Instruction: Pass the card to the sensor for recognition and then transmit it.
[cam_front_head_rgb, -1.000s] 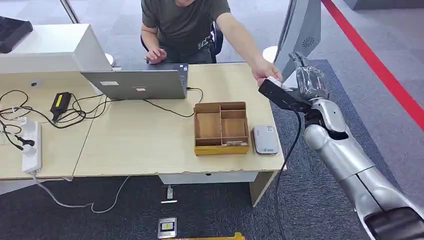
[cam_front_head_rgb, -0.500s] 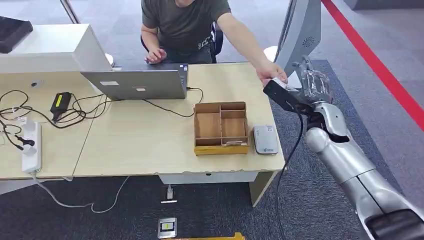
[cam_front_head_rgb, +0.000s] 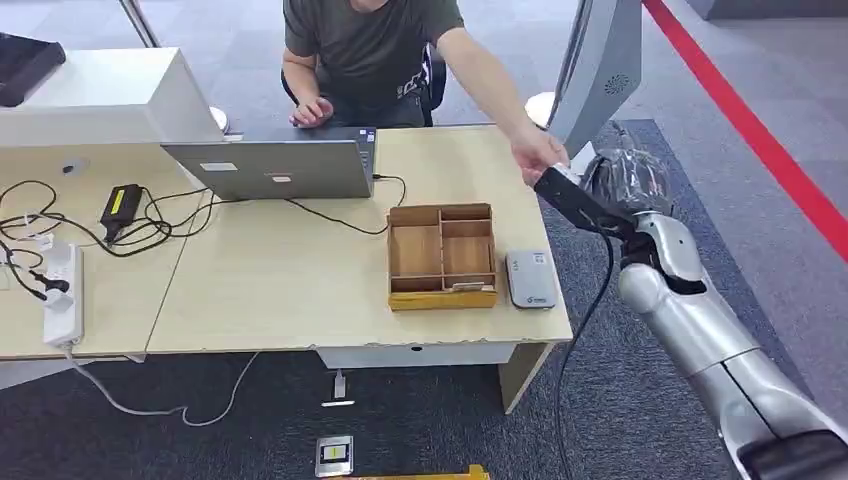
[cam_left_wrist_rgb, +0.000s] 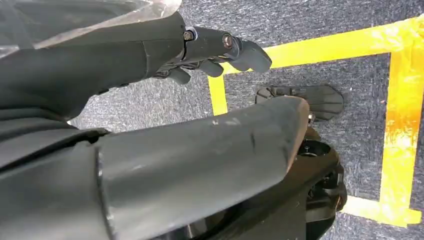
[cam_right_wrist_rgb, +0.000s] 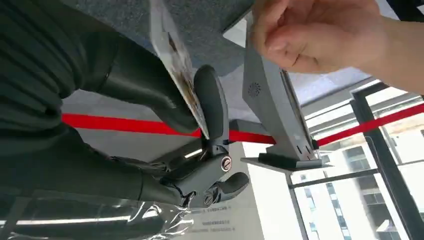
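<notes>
i have the right robot hand (cam_front_head_rgb: 622, 182) raised off the far right corner of the desk (cam_front_head_rgb: 280, 290), wrapped in clear plastic. on my right wrist feed the card (cam_right_wrist_rgb: 176, 70) sits pinched edge-on between the thick thumb and a dark finger (cam_right_wrist_rgb: 212, 107) of that robot hand, standing clear above the grip. a person's hand (cam_right_wrist_rgb: 320, 35) is right beside the card's upper end, fingers curled; i cannot tell whether it is touching the card. from the head view that person's hand (cam_front_head_rgb: 538, 152) reaches across the desk corner and meets the robot hand there. the sensor (cam_front_head_rgb: 531, 277), a small grey box, lies flat on the desk nearer me than the robot hand, just beside the wooden tray (cam_front_head_rgb: 441, 258). my left robot hand (cam_left_wrist_rgb: 210, 52) hangs over dark carpet with yellow tape (cam_left_wrist_rgb: 400, 115), fingers held open with nothing in them.
</notes>
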